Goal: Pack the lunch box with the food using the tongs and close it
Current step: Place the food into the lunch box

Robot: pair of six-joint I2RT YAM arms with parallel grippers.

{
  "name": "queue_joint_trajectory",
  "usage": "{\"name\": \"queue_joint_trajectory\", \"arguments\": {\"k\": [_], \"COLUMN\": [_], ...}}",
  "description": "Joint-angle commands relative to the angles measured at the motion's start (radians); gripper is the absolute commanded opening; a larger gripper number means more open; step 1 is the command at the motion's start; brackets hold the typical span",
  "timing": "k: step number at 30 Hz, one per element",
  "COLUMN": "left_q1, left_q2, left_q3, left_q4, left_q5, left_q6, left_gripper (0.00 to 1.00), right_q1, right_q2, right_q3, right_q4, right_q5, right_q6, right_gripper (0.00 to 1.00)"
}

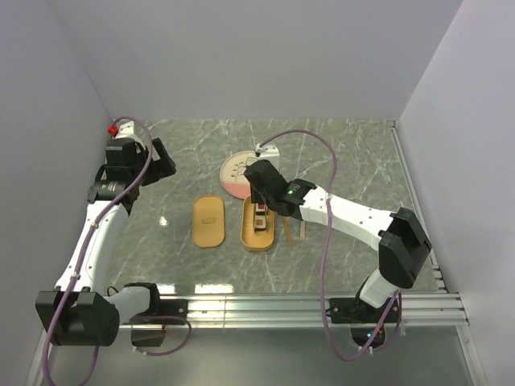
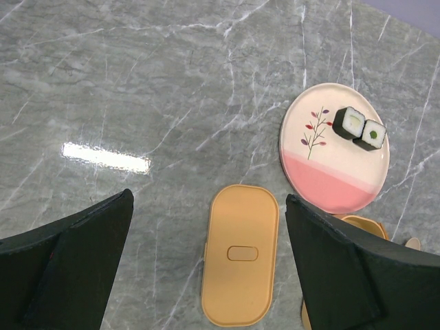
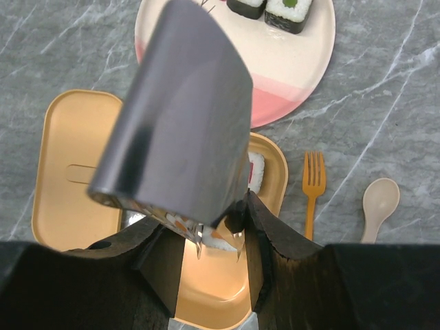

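The right end effector hovers over the tan-orange oblong plastic lunch box base, its fingers closed on the dark grey metal tongs. The tong tips point down into the box, where a small sushi roll piece with white rice already sits. Another rice piece shows pale at the tips, though whether it is pinched or already resting on the box floor cannot be told.

The left end effector hangs wide open and empty above the matching flat lid with its small oval recess, which lies on the grey marbled tabletop just beside the base.

Two more rolls, dark-wrapped with green centres, wait on the round pink-and-cream plate, touching each other near the far rim.

The likely trouble is in the grip. The tongs are smooth, slender and springy, so a slight shift in the fingers could let the arms splay and drop a piece, or twist the tool. The rice looks soft and sticky; it may cling to the tips on release or crumble if squeezed hard. The glossy tabletop offers little friction, so a nudge against the light plastic wall could slide the box. An orange plastic fork and beige spoon lie close to the right of the box, within reach of a careless sweep.
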Motion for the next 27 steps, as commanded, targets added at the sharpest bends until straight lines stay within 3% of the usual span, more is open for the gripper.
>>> {"name": "queue_joint_trajectory", "arguments": {"k": [1, 27], "left_q1": [-0.003, -0.003], "left_q2": [-0.015, -0.005], "left_q3": [0.005, 0.007], "left_q4": [0.020, 0.022], "left_q5": [0.000, 0.000], "left_q6": [0.006, 0.009], "left_gripper": [1.00, 1.00], "right_q1": [-0.009, -0.056], "right_q2": [-0.002, 0.072], "right_q3": [-0.014, 0.058], "right_q4": [0.001, 0.035], "right_q5": [0.035, 0.077], "right_q6": [0.009, -0.040], "right_gripper": [0.19, 0.19]}}
